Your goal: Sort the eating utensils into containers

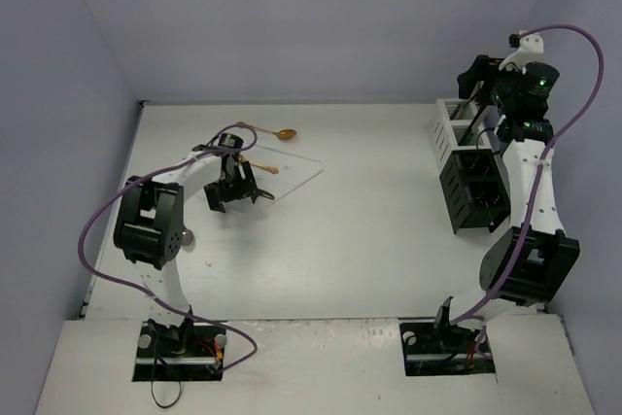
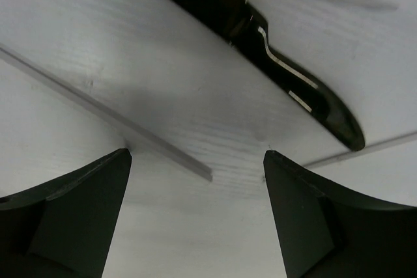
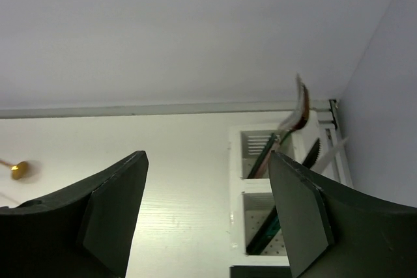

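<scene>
While the left claw (image 2: 197, 161) hovers low over the table (image 1: 350, 230), its two fingers are spread wide with nothing between them. Just ahead of it and a little to its right, a black-handled knife (image 2: 293, 83) lies flat and slantwise on the table. A thin stick lies just ahead of the fingertips. A gold spoon (image 1: 285, 133) lies farther ahead.

Picking up the knife looks like the step in hand. To do it well, the claw should probably shift forward and to its right. It should turn so its fingers straddle the handle across its width, then sink until the tips nearly graze the table before closing. A thin piece lying flat on a slick surface may skid, so a slow squeeze on the thicker part of the handle seems wise.

The right claw (image 3: 207, 161) hangs above the white holder (image 3: 236, 161), fingers likewise spread and empty. Cutlery stands in the compartments below it. A black holder (image 1: 471, 196) sits below the claw on its near side.
</scene>
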{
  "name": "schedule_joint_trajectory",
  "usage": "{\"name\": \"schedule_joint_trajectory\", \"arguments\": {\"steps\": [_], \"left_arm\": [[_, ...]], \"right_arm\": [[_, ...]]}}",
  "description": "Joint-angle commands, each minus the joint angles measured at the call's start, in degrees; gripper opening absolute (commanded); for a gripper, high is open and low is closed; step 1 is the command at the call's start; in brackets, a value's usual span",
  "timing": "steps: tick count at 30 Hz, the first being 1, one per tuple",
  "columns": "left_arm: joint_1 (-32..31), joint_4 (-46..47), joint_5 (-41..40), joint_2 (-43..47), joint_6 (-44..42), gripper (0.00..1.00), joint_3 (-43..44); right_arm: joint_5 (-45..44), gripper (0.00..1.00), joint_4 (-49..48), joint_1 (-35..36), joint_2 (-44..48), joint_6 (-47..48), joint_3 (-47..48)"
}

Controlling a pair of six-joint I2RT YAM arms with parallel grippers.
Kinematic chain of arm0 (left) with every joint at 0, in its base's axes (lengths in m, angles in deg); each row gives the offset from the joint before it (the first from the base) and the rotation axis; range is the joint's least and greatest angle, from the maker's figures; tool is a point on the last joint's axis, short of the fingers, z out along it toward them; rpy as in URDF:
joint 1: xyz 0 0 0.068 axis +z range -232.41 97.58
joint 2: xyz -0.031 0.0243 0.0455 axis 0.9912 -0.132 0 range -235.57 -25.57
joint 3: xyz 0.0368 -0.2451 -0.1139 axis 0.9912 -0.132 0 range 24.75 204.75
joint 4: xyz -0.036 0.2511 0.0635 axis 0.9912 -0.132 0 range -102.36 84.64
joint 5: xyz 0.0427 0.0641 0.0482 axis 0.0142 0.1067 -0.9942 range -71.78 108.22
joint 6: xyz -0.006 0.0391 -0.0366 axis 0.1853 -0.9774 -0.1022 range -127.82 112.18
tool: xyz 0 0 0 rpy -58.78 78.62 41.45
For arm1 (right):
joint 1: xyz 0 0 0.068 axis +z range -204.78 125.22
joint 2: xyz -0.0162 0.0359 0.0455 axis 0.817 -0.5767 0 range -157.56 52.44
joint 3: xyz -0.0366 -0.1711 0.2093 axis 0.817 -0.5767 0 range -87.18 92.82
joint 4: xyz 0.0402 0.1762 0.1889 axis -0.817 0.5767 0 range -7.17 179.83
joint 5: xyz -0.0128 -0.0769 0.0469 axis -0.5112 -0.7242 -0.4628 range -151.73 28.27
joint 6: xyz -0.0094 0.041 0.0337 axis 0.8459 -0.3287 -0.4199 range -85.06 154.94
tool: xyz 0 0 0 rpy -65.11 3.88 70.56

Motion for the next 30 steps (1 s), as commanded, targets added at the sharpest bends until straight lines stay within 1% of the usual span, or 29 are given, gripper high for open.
{"name": "schedule_joint_trajectory", "arguments": {"steps": [1,3,5,8,10,12,13,15,16,17,18,20,21,27,30], "left_arm": [[-0.33,0.3,-2.67,0.63,3.25,0.76,6.32],[-0.65,0.62,-2.19,0.71,2.52,0.73,7.07],[-0.98,2.2,-2.06,1.89,-0.9,0.72,6.93],[-1.29,5.59,4.75,4.69,-11.43,0.72,5.54],[-1.07,7.66,12.76,7.21,-21.02,0.72,4.68],[-1.17,7.47,22.18,8.18,-31.53,0.72,4.83],[-1.25,6.27,25.81,8.05,-36.09,0.72,5.44],[-1.3,0.31,31.62,5.46,-47.82,0.72,9.37],[-1.3,-3.4,32.88,3.51,-53.06,0.72,11.88],[-1.27,-8.41,33.5,0.73,-59.29,0.72,15.25],[-1.11,-12.09,34.74,-1.27,-63.73,0.72,17.63],[-0.97,-17.09,34.95,-4.31,-69.82,0.72,20.36],[-1.06,-18.22,35.13,-4.95,-74.46,0.71,21.66],[-2.42,-22.98,32.63,-8.06,-91.47,0.68,25.19],[-2.97,-23.95,31.61,-8.95,-96.24,0.67,26.09]], "right_arm": [[2.74,0.72,-4.69,1.98,6.58,2.25,-2.31],[3.31,0.72,-4.61,2.15,7.32,2.25,-3.13],[3.98,0.72,-4.63,2.24,7.69,2.19,-3.43],[4.65,0.73,-4.6,2.33,7.72,2.17,-3.54],[5.05,0.73,-4.6,2.33,7.57,2.24,-3.39],[5.24,0.73,-4.6,2.33,7.41,2.19,-3.37],[5.37,0.73,-4.6,2.33,7.28,2.21,-3.37],[5.48,0.73,-4.63,2.33,7.16,2.19,-3.37],[5.57,0.73,-4.67,2.33,7.06,2.23,-3.37],[5.63,0.73,-4.6,2.33,6.93,2.18,-3.37],[5.63,0.73,-4.6,2.33,6.93,2.23,-3.37],[5.72,0.73,-4.6,2.33,7.04,2.17,-3.45],[5.73,0.73,-4.6,2.32,7.11,2.17,-3.46],[5.74,0.73,-4.4,2.15,7.35,2.17,-3.79],[5.81,0.73,-4.16,2.15,7.19,3.61,-3.72]]}}
